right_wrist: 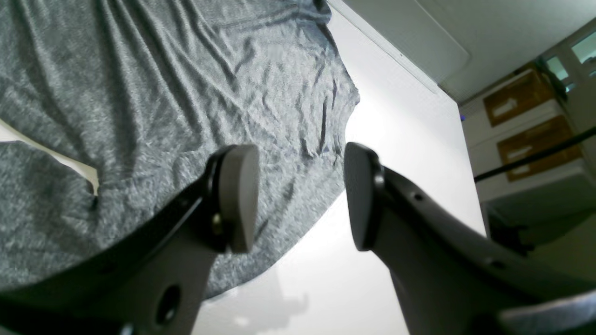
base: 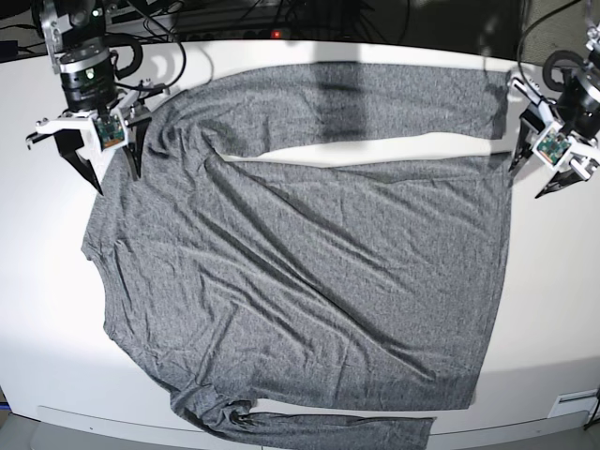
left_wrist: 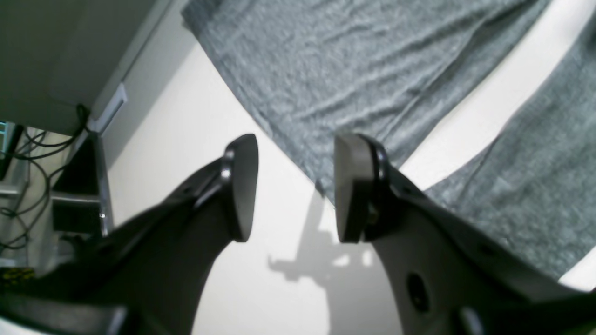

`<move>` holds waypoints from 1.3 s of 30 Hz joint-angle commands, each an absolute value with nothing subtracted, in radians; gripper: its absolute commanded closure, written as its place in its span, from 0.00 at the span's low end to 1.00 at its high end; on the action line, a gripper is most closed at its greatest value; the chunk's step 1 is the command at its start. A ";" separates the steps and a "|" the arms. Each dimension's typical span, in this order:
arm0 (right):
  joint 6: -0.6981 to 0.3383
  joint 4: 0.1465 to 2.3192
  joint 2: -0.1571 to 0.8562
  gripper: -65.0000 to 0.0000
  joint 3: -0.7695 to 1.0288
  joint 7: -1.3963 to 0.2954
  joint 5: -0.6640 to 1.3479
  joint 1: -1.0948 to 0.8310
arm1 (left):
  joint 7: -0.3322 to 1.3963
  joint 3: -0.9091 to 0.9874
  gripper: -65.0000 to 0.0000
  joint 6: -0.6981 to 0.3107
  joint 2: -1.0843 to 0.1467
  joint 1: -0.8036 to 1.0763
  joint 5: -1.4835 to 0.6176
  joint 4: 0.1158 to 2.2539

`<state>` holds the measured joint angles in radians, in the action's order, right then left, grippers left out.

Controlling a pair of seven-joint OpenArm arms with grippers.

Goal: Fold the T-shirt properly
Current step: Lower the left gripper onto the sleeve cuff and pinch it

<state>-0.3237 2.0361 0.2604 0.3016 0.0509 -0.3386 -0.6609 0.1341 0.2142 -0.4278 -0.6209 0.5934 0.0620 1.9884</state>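
The dark-grey T-shirt (base: 309, 253) lies spread flat and wrinkled over the white table (base: 553, 309). One long sleeve runs along the far edge; the other lies along the near edge. My left gripper (base: 528, 178) hovers at the shirt's right edge, by the hem corner and the far sleeve's cuff. In the left wrist view it (left_wrist: 295, 190) stands open over bare table, with the T-shirt (left_wrist: 326, 70) just beyond its fingertips. My right gripper (base: 115, 176) is at the shirt's left shoulder. It (right_wrist: 300, 200) stands open and empty above the T-shirt's (right_wrist: 139, 93) edge.
Cables (base: 309, 14) run behind the table's far edge. Off the table, the left wrist view shows more cables and dark equipment (left_wrist: 28, 153). The right wrist view shows shelves with cardboard boxes (right_wrist: 521, 97) beyond the table edge.
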 commanded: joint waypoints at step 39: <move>-0.484 2.146 0.473 0.54 0.306 -0.222 -0.198 -0.563 | -0.186 0.214 0.60 -0.558 -0.802 0.595 0.471 1.972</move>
<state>-0.4931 2.1265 0.4606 0.2996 -0.2447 -0.2050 -0.5652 -0.1738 0.2077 -0.5735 -0.7853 0.5961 0.4751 1.9644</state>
